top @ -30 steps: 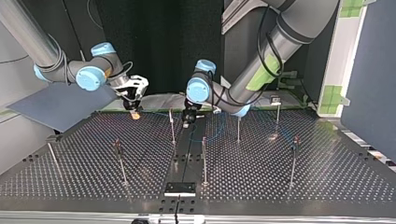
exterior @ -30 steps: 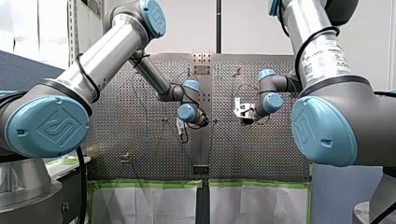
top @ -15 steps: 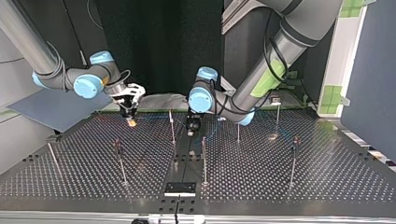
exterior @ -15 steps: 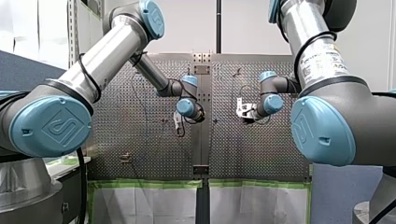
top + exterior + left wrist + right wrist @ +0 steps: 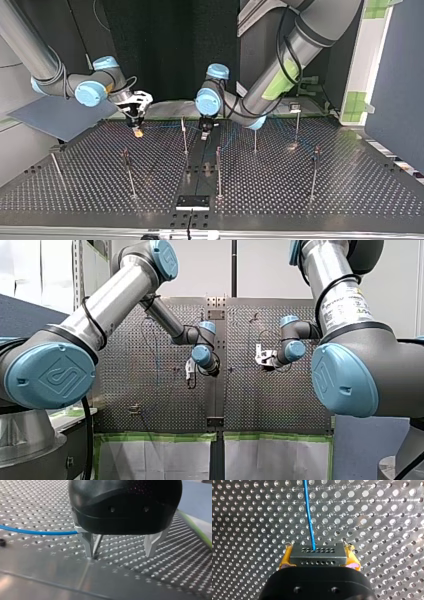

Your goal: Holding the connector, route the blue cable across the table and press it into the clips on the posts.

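Both grippers work close to the arm-side edge of the perforated metal table [image 5: 325,200]. A broad stretch of table spreads among the thin metal posts [image 5: 218,172] toward the top camera. Only the right wrist view shows the right gripper [image 5: 318,552] clamping the grey perforated connector [image 5: 317,558] between yellow pads, with the thin blue cable [image 5: 309,515] leading straight ahead. In the left wrist view, the left gripper [image 5: 120,553] has its metal fingers spread wide, and the cable passes beside one of them.

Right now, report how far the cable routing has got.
Done: my right gripper clamps the connector, blue cable running out ahead. In hand: my left gripper, open over the centre strip, with the cable beside one finger. Left: the nearer posts in the top view carry no cable I can see.
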Tool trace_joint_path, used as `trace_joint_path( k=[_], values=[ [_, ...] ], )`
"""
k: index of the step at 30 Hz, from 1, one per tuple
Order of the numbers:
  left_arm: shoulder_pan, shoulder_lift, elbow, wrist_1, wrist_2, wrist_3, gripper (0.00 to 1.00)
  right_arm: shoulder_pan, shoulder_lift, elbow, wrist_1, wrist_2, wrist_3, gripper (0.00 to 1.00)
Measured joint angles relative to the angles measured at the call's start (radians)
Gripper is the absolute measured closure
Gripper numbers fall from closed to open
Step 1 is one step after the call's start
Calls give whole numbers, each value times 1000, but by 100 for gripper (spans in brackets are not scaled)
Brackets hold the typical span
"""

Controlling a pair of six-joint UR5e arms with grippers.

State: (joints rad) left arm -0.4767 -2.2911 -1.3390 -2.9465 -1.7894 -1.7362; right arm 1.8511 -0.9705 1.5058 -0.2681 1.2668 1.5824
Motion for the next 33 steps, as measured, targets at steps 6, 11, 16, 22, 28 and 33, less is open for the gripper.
trace_joint_path(
  k=[6, 11, 16, 22, 28, 33],
  values=[
    [-22, 7, -18, -48, -33, 17, 0, -12, 0, 0, 2, -4, 3, 100],
    [-44, 26, -41, -43, -61, 6, 0, -20, 0, 0, 4, -4, 4, 100],
    [-89, 70, -80, -48, -106, -10, 0, -31, -1, 0, 9, -4, 6, 100],
    [-149, 130, -126, -48, -166, -15, 0, -44, -1, 1, 14, -18, 9, 100],
    [-204, 185, -142, -31, -221, -26, 0, -56, -3, 1, 16, -42, 15, 100],
    [-248, 216, -142, 8, -265, -55, 0, -59, -3, 1, 16, -54, 17, 100]
  ],
)
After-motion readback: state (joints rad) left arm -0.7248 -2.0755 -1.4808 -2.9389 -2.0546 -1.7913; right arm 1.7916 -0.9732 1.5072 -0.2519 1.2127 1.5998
